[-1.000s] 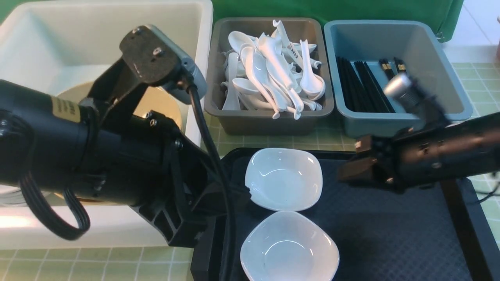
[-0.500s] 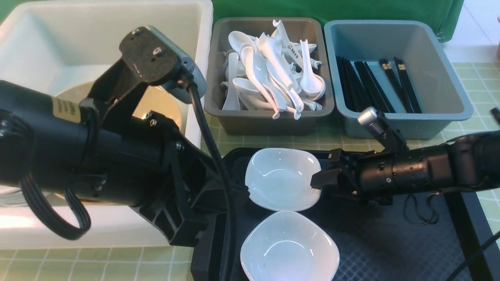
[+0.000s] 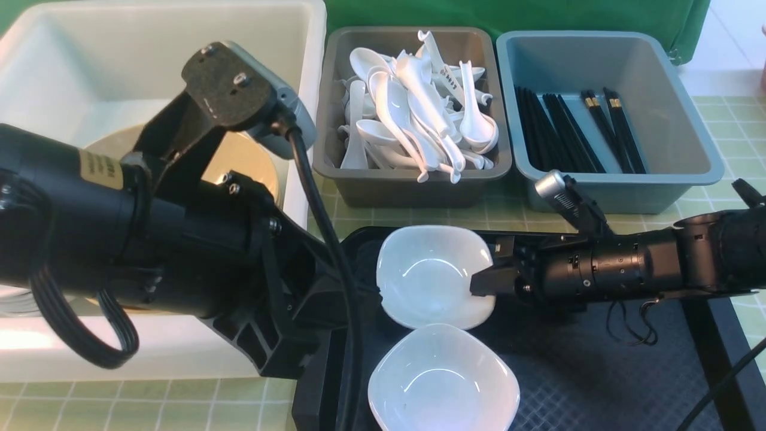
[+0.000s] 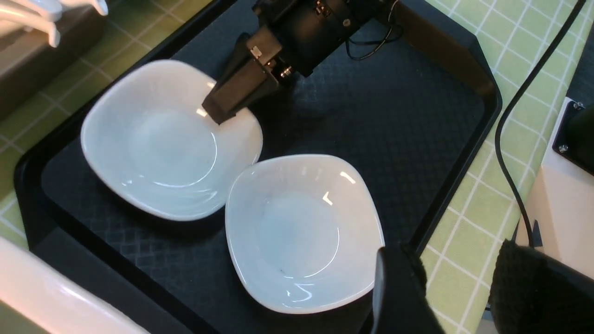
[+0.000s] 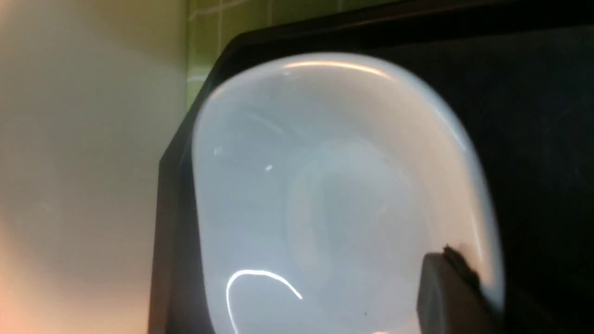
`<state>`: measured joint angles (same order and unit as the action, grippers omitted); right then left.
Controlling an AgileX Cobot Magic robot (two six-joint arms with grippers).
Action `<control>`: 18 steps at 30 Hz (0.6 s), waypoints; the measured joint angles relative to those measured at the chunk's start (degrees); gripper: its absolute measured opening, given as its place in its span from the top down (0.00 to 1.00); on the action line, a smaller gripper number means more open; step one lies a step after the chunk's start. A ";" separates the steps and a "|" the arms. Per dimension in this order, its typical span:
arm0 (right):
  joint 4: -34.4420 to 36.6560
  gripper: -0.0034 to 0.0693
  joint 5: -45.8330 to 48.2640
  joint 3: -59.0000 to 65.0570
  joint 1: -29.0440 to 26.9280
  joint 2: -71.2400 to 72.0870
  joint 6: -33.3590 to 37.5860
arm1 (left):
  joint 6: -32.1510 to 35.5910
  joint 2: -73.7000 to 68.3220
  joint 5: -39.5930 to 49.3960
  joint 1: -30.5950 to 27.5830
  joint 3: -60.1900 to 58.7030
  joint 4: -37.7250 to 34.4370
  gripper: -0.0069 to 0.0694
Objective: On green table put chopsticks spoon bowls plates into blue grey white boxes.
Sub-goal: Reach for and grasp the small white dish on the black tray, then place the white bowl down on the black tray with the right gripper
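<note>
right fingers (image 3: 486, 281) were clamped on the rim of the far plate (image 3: 422, 272), on the black tray (image 3: 598, 371). left fingers (image 4: 399, 287) hung open, empty. next, i'd guess: lift carefully, carry to the right side of the tray.

- Far on the tabletop (image 3: 491, 215), a row: large box (image 3: 119, 54) left, middle box (image 3: 407, 191), right box (image 3: 628, 188).
- Bowl (image 3: 251, 161) in the large box, spoons (image 3: 419, 114) in the middle box, chopsticks (image 3: 562, 131) in the right box.
- Near them, the tray (image 3: 598, 371) carries far plate (image 3: 425, 275) and near plate (image 3: 440, 380), just beside each other.
</note>
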<state>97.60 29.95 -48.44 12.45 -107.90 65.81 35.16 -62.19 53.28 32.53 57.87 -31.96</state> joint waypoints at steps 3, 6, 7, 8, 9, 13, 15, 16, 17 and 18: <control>-3.10 0.89 -2.18 0.98 -0.57 3.93 -0.01 | 0.00 0.00 0.22 0.00 0.00 0.05 0.58; -7.93 0.89 -2.86 3.61 -3.07 10.19 -2.19 | 0.00 0.00 0.57 0.00 0.00 0.05 0.58; -8.65 0.89 -2.86 4.03 -3.63 11.04 -2.90 | 0.00 0.00 0.57 0.00 0.00 0.05 0.58; -12.05 0.89 -2.78 5.94 -6.52 15.35 -4.74 | -0.05 0.00 0.57 0.00 0.00 0.05 0.58; -14.49 0.89 -2.84 7.27 -7.98 16.64 -5.85 | -0.05 0.00 0.57 0.00 0.00 0.05 0.58; -22.26 0.89 -3.51 12.95 -14.62 24.41 -9.83 | -0.05 0.00 0.57 0.00 0.00 0.05 0.58; -24.87 0.89 -4.19 17.01 -18.20 28.73 -10.74 | -0.05 0.00 0.30 0.00 0.00 0.05 0.58; -25.02 0.89 -4.19 17.34 -18.41 29.03 -10.80 | -0.05 0.00 0.20 0.00 0.00 0.05 0.58; -25.94 0.89 -4.38 19.71 -19.49 30.89 -11.35 | -0.05 0.00 -0.32 0.00 0.00 0.05 0.58; -26.35 0.89 -4.38 21.44 -19.85 31.44 -11.83 | -0.05 0.00 -0.54 0.00 0.00 0.05 0.58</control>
<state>71.25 25.57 -27.00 -7.40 -76.47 53.98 35.11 -62.19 52.74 32.53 57.87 -31.92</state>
